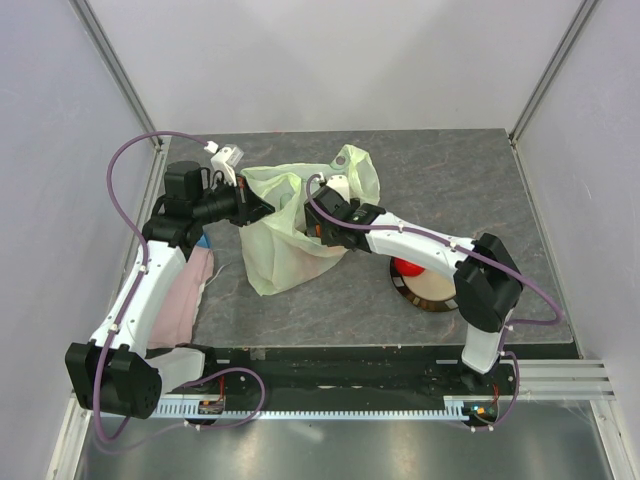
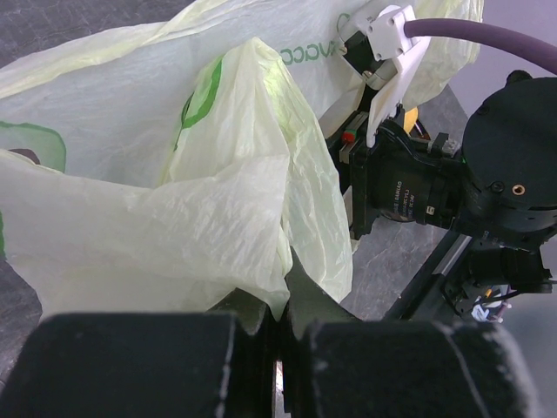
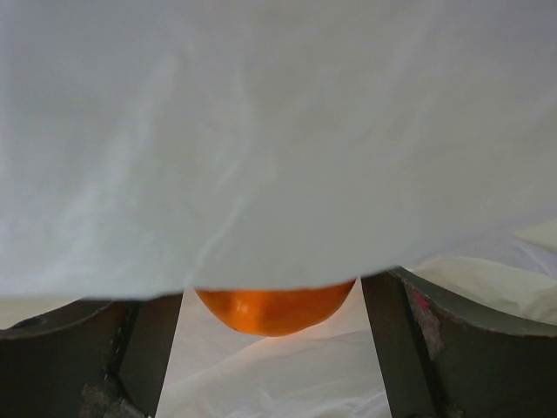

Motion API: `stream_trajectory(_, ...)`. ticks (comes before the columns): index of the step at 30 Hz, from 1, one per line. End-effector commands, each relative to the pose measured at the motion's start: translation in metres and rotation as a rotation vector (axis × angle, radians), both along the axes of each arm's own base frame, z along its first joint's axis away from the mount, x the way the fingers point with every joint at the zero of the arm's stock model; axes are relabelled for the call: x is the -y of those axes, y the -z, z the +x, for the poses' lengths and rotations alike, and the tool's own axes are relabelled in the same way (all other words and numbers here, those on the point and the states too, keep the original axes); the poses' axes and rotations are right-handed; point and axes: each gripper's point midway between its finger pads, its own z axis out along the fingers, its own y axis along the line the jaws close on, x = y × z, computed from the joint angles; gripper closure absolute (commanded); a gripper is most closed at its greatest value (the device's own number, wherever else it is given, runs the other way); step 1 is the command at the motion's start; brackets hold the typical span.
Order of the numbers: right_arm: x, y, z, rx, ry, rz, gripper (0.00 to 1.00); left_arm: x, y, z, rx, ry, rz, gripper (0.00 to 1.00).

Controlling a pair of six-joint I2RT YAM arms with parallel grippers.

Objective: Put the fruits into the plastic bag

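The step in hand is dropping one fruit into the plastic bag [image 1: 278, 258], which is held up between the arms. The left gripper [image 2: 278, 344] has its jaws pressed together on a fold of the bag's rim, holding the mouth up. The right gripper [image 3: 271, 344] reaches inside with jaws spread, and the orange [image 3: 274, 312] sits between them with a gap on each side. The next move probably calls for backing out without snagging the film, then going to the plate [image 1: 440, 302] for the red apple [image 1: 405, 267]. Only the right wrist view shows those gaps; only the top view shows the plate.
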Motion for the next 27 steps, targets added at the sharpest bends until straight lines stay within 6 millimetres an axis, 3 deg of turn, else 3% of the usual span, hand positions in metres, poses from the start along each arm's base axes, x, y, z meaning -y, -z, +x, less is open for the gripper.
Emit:
stream_trajectory(1,-0.006,-0.02,-0.001,0.034,-0.014,0.062,0.11,0.003,-0.009,0.0,0.019,0.016,-0.026,0.99)
stream_trajectory(6,-0.008,-0.036,0.001,0.073,-0.025,0.099,0.03,0.003,-0.01,0.0,0.021,0.017,-0.026,0.98)
stream_trajectory(14,-0.007,-0.08,-0.006,0.188,-0.083,0.216,0.02,0.004,-0.01,-0.001,0.02,0.018,-0.028,0.99)
stream_trajectory(19,-0.004,-0.088,-0.014,0.207,-0.126,0.234,0.02,0.003,-0.011,-0.001,0.023,0.017,-0.027,0.99)
stream_trajectory(22,-0.006,-0.1,-0.022,0.24,-0.164,0.305,0.02,0.003,-0.01,0.0,0.02,0.016,-0.026,0.98)
stream_trajectory(27,-0.028,-0.133,-0.049,0.297,-0.361,0.481,0.08,0.003,-0.01,0.0,0.023,0.016,-0.027,0.98)
